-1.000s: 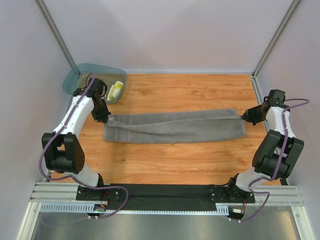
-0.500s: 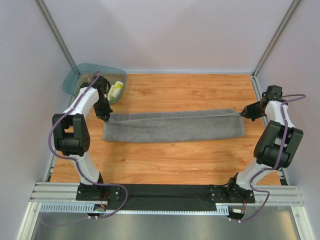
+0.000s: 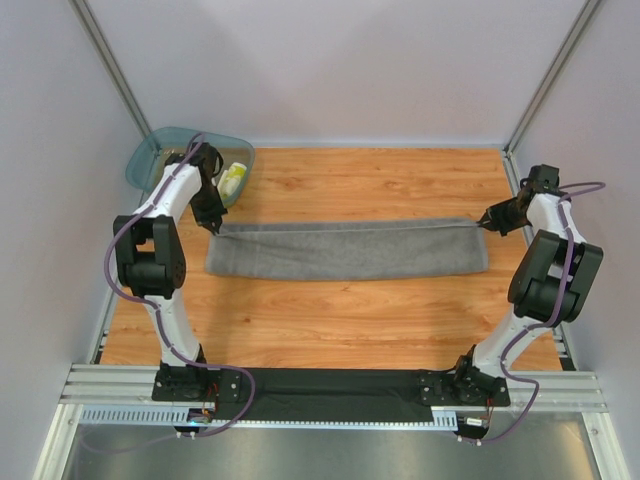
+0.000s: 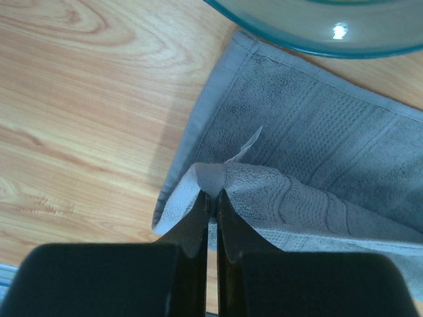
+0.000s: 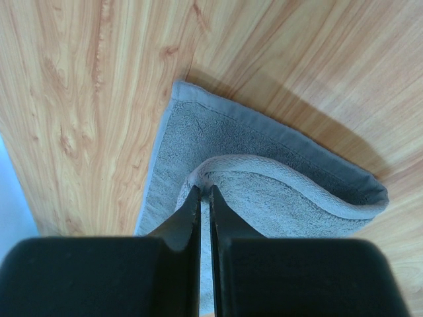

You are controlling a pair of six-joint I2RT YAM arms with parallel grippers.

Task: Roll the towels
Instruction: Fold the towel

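Observation:
The large grey towel [image 3: 345, 250] lies as a long strip across the wooden table. My left gripper [image 3: 213, 226] is shut on its upper layer at the far left corner, and my right gripper [image 3: 487, 224] is shut on that layer at the far right corner. In the left wrist view the gripper [image 4: 213, 195] pinches a raised fold of towel [image 4: 317, 152] beside a small white tag [image 4: 248, 142]. In the right wrist view the gripper [image 5: 205, 191] pinches a curled edge of the towel [image 5: 264, 191] above the lower layer. The small yellow-and-white cloth [image 3: 232, 180] sits at the tub's right end.
A translucent teal tub [image 3: 150, 150] stands at the back left corner, close behind my left gripper; its rim [image 4: 317, 26] shows at the top of the left wrist view. Grey walls and metal posts enclose the table at the back and on both sides.
Both grippers have moved toward the back of the table with the towel's upper layer, drawing it taut over the lower one. Both arms' elbows have moved back, away from the bases.

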